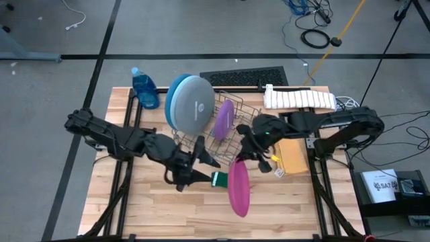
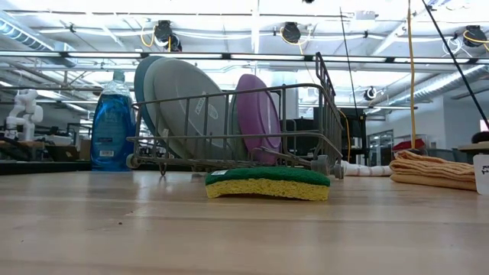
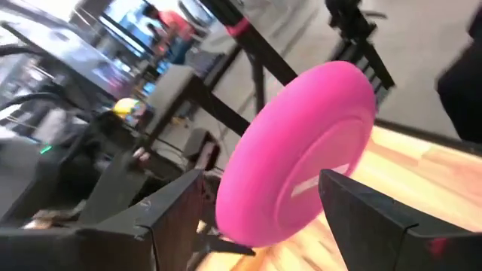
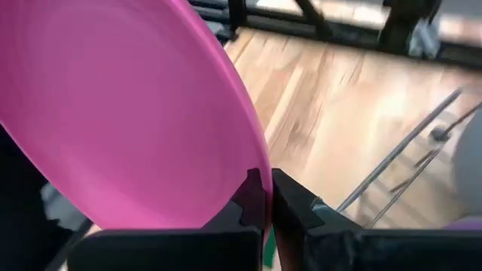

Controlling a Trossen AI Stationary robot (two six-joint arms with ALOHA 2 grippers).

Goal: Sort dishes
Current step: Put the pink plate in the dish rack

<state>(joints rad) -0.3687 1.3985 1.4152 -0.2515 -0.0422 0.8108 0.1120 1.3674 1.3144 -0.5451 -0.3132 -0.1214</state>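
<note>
Right gripper (image 4: 265,202) pinched pink plate (image 4: 113,113) rim above table (image 1: 154,208); left gripper (image 3: 263,218) spread wide beside it, near sponge (image 2: 267,183)

A light wooden desk (image 1: 168,208) stands on a grey floor (image 1: 54,134) crossed by dark tape lines. A black floor mat (image 1: 242,76) lies at the desk's twelve o'clock edge. Cables (image 1: 316,33) and a yellow cord (image 1: 342,30) trail across the floor toward one o'clock. In the low view, ceiling beams (image 2: 229,55) carry round lamps (image 2: 290,32), and a small white figure (image 2: 23,111) stands at nine o'clock.
</note>
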